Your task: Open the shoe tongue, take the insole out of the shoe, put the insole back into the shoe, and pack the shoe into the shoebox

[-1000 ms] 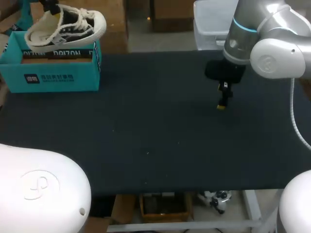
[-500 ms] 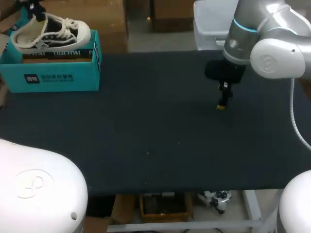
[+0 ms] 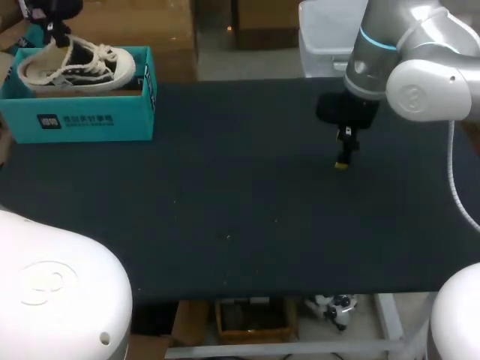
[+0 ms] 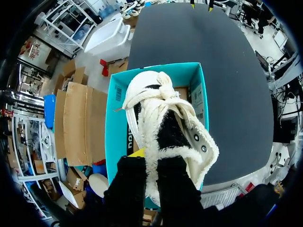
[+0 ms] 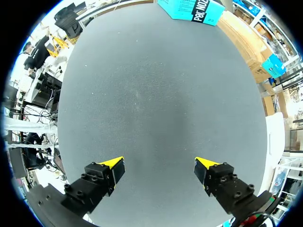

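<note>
A black-and-white sneaker (image 3: 79, 66) with a fleecy lining lies in the open teal shoebox (image 3: 82, 116) at the table's far left, toe pointing right. My left gripper (image 3: 54, 34) is above the box's left end, shut on the side of the sneaker's collar. In the left wrist view the sneaker (image 4: 165, 127) hangs from my left gripper (image 4: 150, 165) with its collar's side rim pinched between the black fingers, over the shoebox (image 4: 118, 118). My right gripper (image 3: 343, 159) hovers over the table's right half, and the right wrist view shows my right gripper (image 5: 158, 166) open with only bare mat beneath it. No insole shows.
The black table mat (image 3: 240, 217) spans the space between the shoebox and my right arm. From the right wrist the shoebox (image 5: 191, 10) shows far ahead at the table's end.
My left gripper has carried the sneaker left and down, from tilted above the box's rim into the shoebox. The right arm has kept still.
</note>
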Available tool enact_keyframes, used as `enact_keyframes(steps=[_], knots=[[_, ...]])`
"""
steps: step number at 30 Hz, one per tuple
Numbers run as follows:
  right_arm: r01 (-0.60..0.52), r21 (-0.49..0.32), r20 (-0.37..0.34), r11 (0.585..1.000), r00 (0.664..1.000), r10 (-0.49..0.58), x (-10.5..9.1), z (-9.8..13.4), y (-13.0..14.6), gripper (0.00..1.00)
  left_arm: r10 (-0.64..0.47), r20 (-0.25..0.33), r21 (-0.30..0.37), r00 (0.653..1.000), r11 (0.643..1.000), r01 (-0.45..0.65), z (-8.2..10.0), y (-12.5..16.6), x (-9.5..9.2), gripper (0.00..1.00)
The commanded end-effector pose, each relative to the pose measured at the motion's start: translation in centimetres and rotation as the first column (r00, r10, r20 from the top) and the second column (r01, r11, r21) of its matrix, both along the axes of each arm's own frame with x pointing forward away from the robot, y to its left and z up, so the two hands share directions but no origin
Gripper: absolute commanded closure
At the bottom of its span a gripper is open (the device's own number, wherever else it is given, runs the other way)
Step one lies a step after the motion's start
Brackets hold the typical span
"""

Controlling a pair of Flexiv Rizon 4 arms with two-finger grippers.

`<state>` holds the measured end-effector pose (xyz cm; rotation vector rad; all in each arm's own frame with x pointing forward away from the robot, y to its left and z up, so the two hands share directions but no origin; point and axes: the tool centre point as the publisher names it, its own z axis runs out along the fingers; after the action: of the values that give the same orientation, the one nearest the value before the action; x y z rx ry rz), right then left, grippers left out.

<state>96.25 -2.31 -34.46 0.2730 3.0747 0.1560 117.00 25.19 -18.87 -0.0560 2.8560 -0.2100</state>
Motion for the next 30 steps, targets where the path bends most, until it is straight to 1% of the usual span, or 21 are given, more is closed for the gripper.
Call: enact_keyframes(steps=[1,3,5,6,9,17,22,23,25,26,27,30], knots=[[-0.001,0.000,-0.002,1.000,1.000,0.001,0.0,0.0,0.0,0.00,-0.022,-0.027,-0.017,0.999,1.000,0.022,-2.6,0.8,1.7,1.00],[-0.001,0.000,-0.002,1.000,1.000,0.001,0.0,0.0,0.0,0.00,-0.031,-0.028,-0.001,0.999,1.000,0.031,-4.0,0.8,1.9,1.00],[-0.001,0.000,-0.002,1.000,1.000,0.001,0.0,0.0,0.0,0.00,-0.037,-0.028,0.006,0.999,0.999,0.037,-4.9,0.9,2.0,1.00],[-0.001,0.000,-0.002,1.000,1.000,0.001,0.0,0.0,0.0,0.00,-0.042,-0.040,0.007,0.998,0.999,0.042,-5.4,0.9,2.3,1.00],[-0.001,0.000,-0.002,1.000,1.000,0.001,0.0,0.0,0.0,0.00,-0.056,-0.057,0.010,0.997,0.998,0.057,-6.4,1.0,2.8,1.00],[-0.001,0.000,-0.002,1.000,1.000,0.001,0.0,0.0,0.0,0.00,-0.057,-0.070,0.028,0.996,0.998,0.060,-8.4,0.7,3.8,1.00],[-0.001,0.000,-0.002,1.000,1.000,0.001,0.0,0.0,0.0,0.00,-0.052,-0.101,0.026,0.994,0.998,0.055,-9.7,0.6,4.4,1.00],[-0.001,0.000,-0.002,1.000,1.000,0.001,0.0,0.0,0.0,0.00,-0.048,-0.106,0.029,0.993,0.998,0.052,-10.0,0.5,4.5,0.74],[-0.001,0.000,-0.002,1.000,1.000,0.001,0.0,0.0,0.0,0.00,-0.043,-0.104,0.044,0.994,0.998,0.048,-10.6,0.2,4.4,0.45],[-0.001,0.000,-0.002,1.000,1.000,0.001,0.0,0.0,0.0,0.00,-0.043,-0.104,0.047,0.994,0.998,0.048,-10.7,0.1,4.3,0.26],[-0.001,0.000,-0.002,1.000,1.000,0.001,0.0,0.0,0.0,0.00,-0.044,-0.104,0.050,0.994,0.997,0.050,-10.8,0.1,4.3,0.00],[-0.001,0.000,-0.002,1.000,1.000,0.001,0.0,0.0,0.0,0.00,-0.040,-0.106,0.057,0.994,0.997,0.046,-10.6,-0.2,4.3,0.00]])
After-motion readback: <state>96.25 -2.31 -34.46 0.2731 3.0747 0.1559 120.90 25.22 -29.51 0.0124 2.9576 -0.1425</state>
